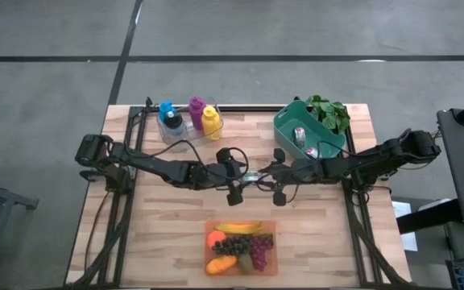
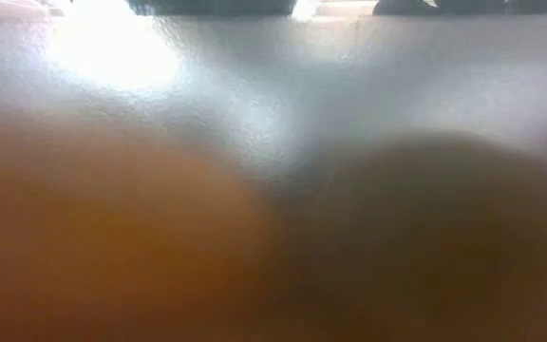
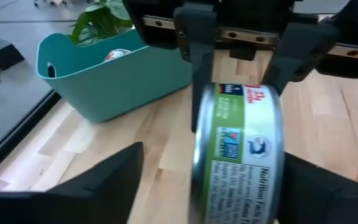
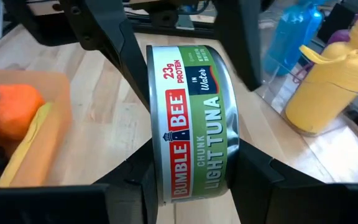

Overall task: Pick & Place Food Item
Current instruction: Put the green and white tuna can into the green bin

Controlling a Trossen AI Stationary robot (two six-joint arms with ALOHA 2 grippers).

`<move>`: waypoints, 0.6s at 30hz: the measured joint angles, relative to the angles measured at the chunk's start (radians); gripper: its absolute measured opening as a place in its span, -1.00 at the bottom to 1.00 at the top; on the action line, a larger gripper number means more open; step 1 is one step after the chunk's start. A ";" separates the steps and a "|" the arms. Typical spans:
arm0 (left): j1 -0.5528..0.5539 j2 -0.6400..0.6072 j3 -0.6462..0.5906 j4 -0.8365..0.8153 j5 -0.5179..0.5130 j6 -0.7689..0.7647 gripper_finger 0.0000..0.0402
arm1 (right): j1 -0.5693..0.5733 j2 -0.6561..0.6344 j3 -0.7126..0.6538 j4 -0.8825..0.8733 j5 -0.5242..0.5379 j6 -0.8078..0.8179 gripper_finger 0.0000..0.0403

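The Bumble Bee tuna can (image 4: pixel 191 124) is at the table's centre, held on its edge between both arms. Its label reads "BUMBLE BEE CHUNK LIGHT TUNA", "in Water", "23g PROTEIN". The right gripper (image 4: pixel 191 180) pinches the can. The left gripper (image 3: pixel 216 180) is spread wide around it, its fingers (image 3: pixel 104 180) apart from the can. The teal basket (image 1: pixel 296 129) stands at 2 o'clock.

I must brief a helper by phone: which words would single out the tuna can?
Look above the wooden table's middle, where both arms meet. The tuna can sits between the right gripper's fingers, with the open left gripper around it. It alone is round metal with a green label.
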 joint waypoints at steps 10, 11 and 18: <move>0.001 0.000 0.000 -0.010 0.013 0.000 0.97 | 0.001 0.000 0.000 -0.002 -0.013 -0.005 -0.33; 0.001 0.000 0.000 -0.010 0.013 0.000 0.96 | 0.002 0.000 0.000 -0.002 -0.013 -0.005 -0.33; 0.001 -0.003 0.000 -0.018 0.055 0.001 0.91 | 0.002 -0.001 0.000 -0.007 -0.016 -0.002 -0.33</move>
